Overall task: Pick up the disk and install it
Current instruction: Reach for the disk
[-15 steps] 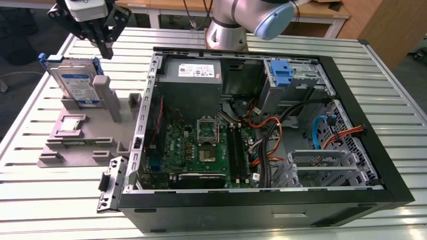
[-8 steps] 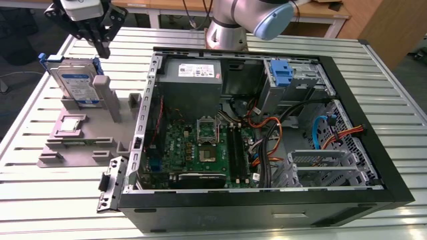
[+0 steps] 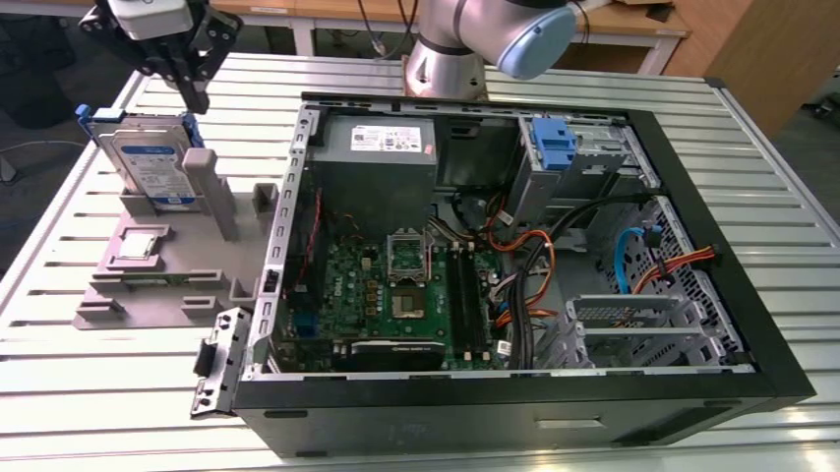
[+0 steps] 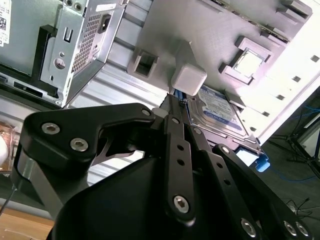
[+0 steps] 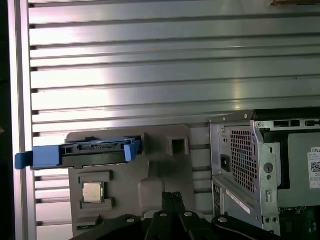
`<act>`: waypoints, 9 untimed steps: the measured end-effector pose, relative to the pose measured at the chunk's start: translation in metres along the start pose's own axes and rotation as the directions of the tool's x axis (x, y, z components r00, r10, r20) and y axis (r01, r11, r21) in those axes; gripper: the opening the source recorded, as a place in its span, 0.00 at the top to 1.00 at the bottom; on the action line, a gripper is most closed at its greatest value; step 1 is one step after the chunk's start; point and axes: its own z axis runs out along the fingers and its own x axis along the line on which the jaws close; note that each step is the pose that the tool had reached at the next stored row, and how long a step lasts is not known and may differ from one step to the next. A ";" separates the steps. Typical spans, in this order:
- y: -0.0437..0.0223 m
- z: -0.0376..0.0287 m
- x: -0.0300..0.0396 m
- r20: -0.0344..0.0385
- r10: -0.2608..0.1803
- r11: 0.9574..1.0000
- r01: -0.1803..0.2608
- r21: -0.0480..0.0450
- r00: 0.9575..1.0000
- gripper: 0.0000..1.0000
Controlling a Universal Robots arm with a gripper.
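Pincer (image 3: 197, 103) | yours was closed narrow, gripping nothing | hung near disk (image 3: 151, 162) standing upright in grey holder (image 3: 157, 285) on surface (image 3: 79, 393)

I'm seeing the exterior view's top edge cutting off the gripper (image 3: 197, 104), and a grey post (image 3: 216, 197) is covering part of the disk (image 3: 148, 162).

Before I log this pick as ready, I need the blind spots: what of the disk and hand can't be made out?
- Lower corner of the disk: exterior view, behind a grey post.
- Label of the disk: first wrist view shows it edge-on.
- One end of the disk: second wrist view, covered by the hand.
- Upper part of the hand: exterior view, cut by the top edge.
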 end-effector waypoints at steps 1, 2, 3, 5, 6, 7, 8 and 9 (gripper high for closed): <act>0.0003 0.0002 0.0013 0.000 0.000 1.000 0.000 0.000 1.000 0.90; 0.0006 0.0004 0.0025 0.000 0.000 1.000 0.000 0.000 1.000 0.90; 0.0009 0.0006 0.0037 0.000 0.000 1.000 0.000 0.000 1.000 0.90; 0.0016 0.0011 0.0061 0.000 0.000 1.000 0.000 0.000 1.000 0.90; 0.0019 0.0013 0.0072 0.000 0.000 1.000 0.000 0.000 1.000 0.90; 0.0022 0.0015 0.0083 0.000 0.000 1.000 0.000 0.000 1.000 0.90; 0.0025 0.0017 0.0095 0.000 0.000 1.000 0.000 0.000 1.000 0.90; 0.0028 0.0019 0.0107 0.000 0.000 1.000 0.000 0.000 1.000 0.90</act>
